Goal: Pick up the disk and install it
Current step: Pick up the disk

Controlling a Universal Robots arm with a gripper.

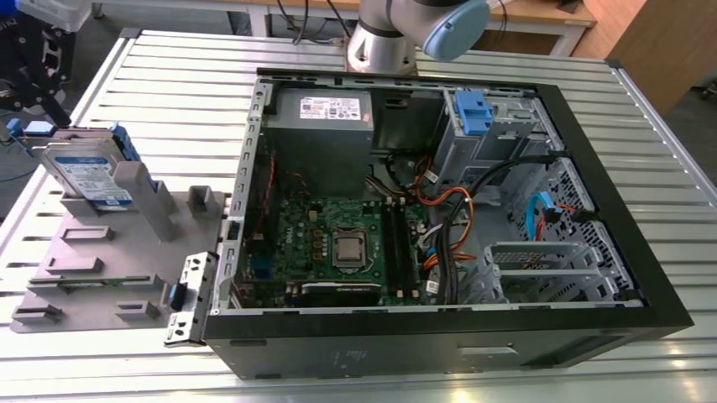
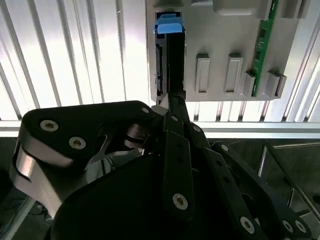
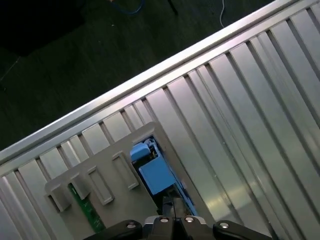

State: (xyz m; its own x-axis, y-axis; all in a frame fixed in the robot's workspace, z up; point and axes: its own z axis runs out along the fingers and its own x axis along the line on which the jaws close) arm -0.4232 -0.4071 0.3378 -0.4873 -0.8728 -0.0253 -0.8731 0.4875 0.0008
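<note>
Closest to the wrist cams is the gripper (image 2: 172,100), and you're hanging it near one end of the disk's (image 1: 84,172) upper edge. The pincer is together with nothing in it, but I can't tell, since the linkages are overlapping from those angles, whether it's touching. My read is that nothing's being lifted yet.

In the exterior view the disk is sitting at about 9 o'clock. It's standing on edge and leaning a bit in a slot of the grey holder plate (image 1: 112,277), with its blue bracket showing along the edge. I'm guessing it's racked that way so a top-down grab can reach both flat faces.

Moving right, the PC case (image 1: 448,357) is lying on its side with the panel off and the motherboard (image 1: 336,243) facing up, probably so the bays are reachable from above. At about 1 o'clock inside it, a small blue clip (image 1: 473,113) is sitting on the drive cage (image 1: 505,138), well apart from the disk.
</note>
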